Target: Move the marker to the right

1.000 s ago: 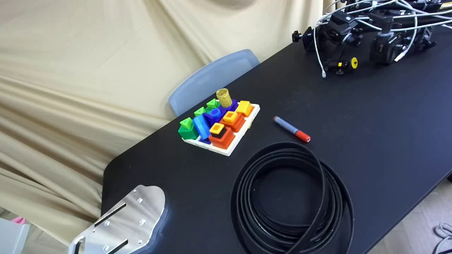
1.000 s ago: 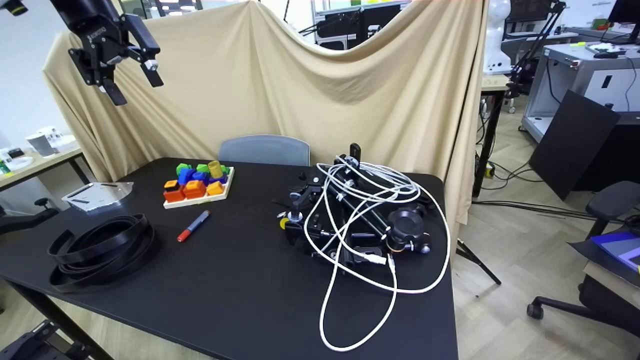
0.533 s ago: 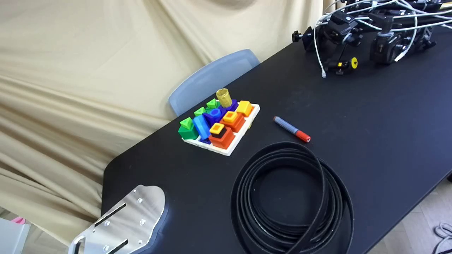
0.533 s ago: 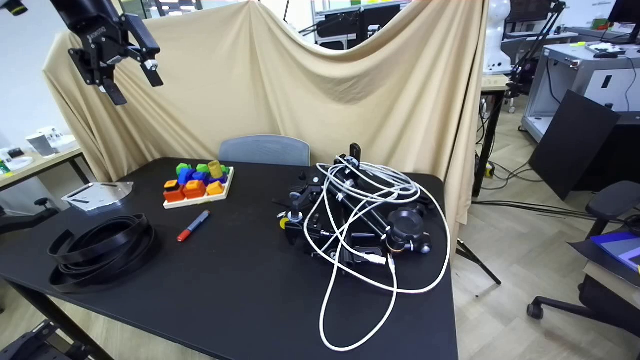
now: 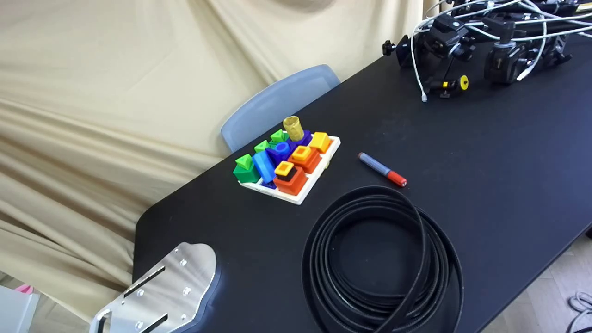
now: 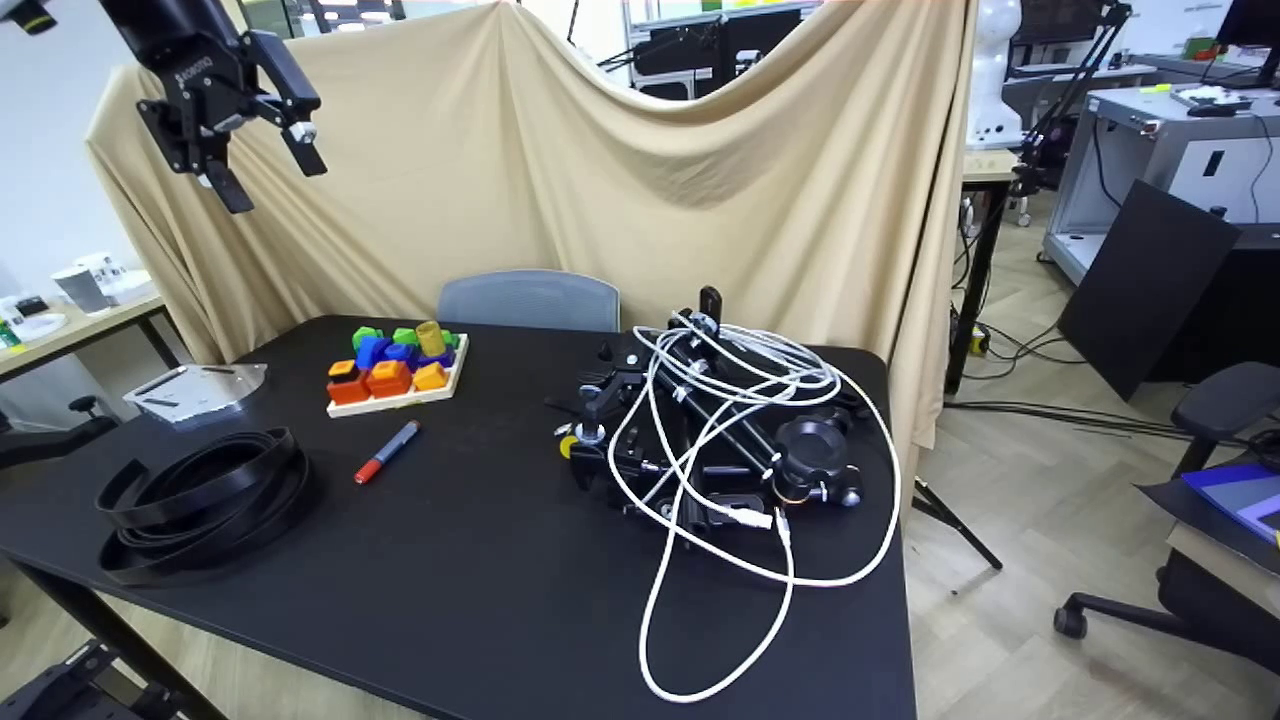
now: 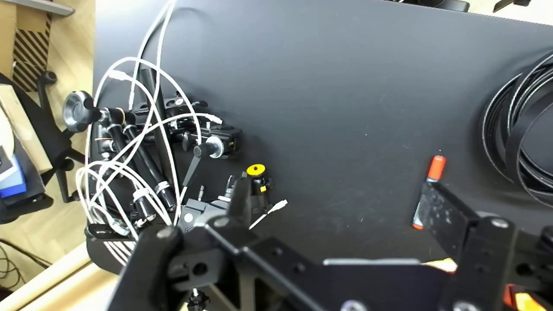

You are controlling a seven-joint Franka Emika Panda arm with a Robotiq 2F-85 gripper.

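No clear movement since 0.5 s ago: marker (image 5: 382, 169) on the table (image 5: 490, 162), jaws wide apart and empty.

Rm btwn marker (image 6: 388, 452) & cabled gear (image 6: 812, 450); coil (image 6: 200, 502) crowds opp. side.

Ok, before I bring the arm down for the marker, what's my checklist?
1. Gripper open, holding nothing: ok.
2. Marker lying flat on the table: ok.
3. Marker apart from the black coil and block board: ok.
4. Gripper centred on the marker: not ok; in the wrist view one finger partly hides it.
5. Gripper at marker height: not ok; hangs high.
6. Whose "right" is meant: cannot tell.
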